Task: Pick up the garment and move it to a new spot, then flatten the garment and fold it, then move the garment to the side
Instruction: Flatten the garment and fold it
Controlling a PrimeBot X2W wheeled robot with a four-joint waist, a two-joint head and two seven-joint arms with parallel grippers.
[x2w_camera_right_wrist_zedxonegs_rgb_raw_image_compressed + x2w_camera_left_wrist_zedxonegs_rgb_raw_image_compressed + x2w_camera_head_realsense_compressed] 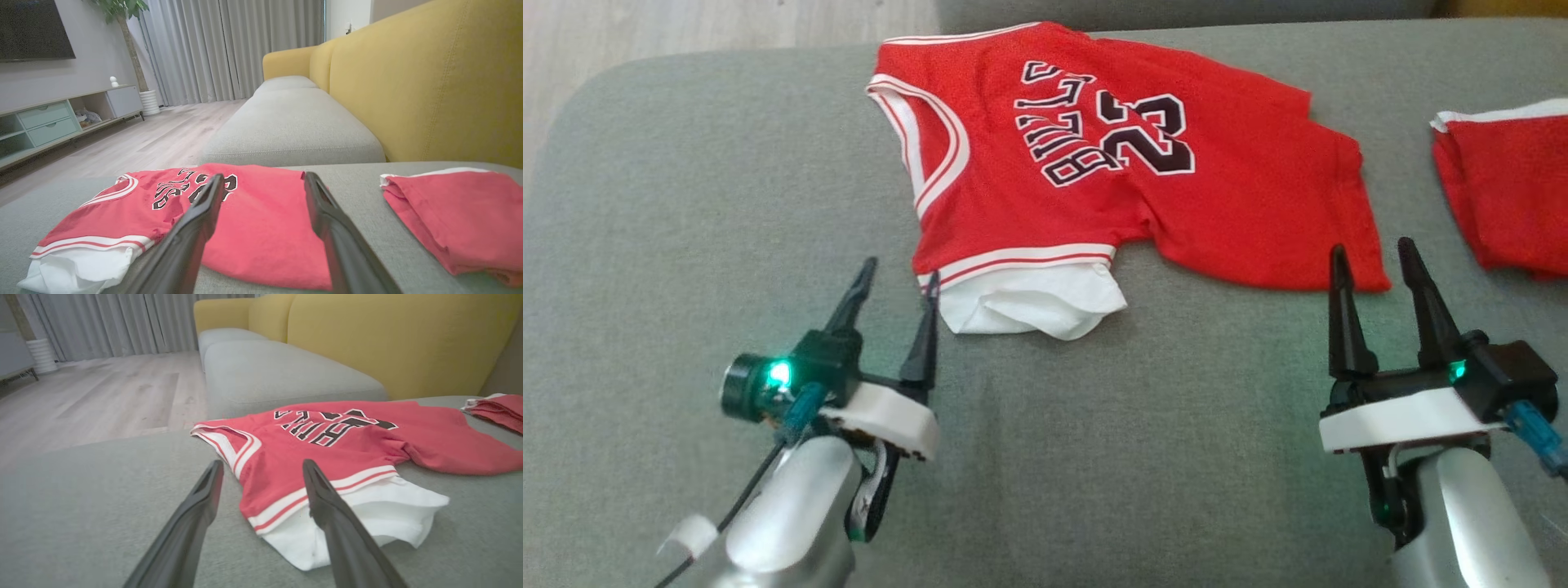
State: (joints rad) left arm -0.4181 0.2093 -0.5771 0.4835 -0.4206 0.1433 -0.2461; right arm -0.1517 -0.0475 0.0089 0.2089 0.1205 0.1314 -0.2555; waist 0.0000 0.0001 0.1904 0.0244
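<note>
Hovering both grippers wide open, nothing held. Jersey [1013, 220] lies on the grey cushion [686, 204] just ahead, long axis left to right. My left gripper [902, 271] is at its white sleeve corner, my right gripper [1372, 247] at the near red hem.

The garment [1241, 204] is spread on the sofa seat cushion [686, 245], towards its far side and near the middle. A second cloth [1503, 188] is laid on the same cushion, to the right of the garment and apart from it. The left claw [900, 271] is placed just before the near left corner of the garment, and the right claw [1372, 247] just before its near right edge. Behind the garment a further seat cushion [290, 126] is found, and in the right wrist view the backrest [429, 81] is seen at the right of both cushions. The floor [686, 33] lies beyond the cushion at the far left.
</note>
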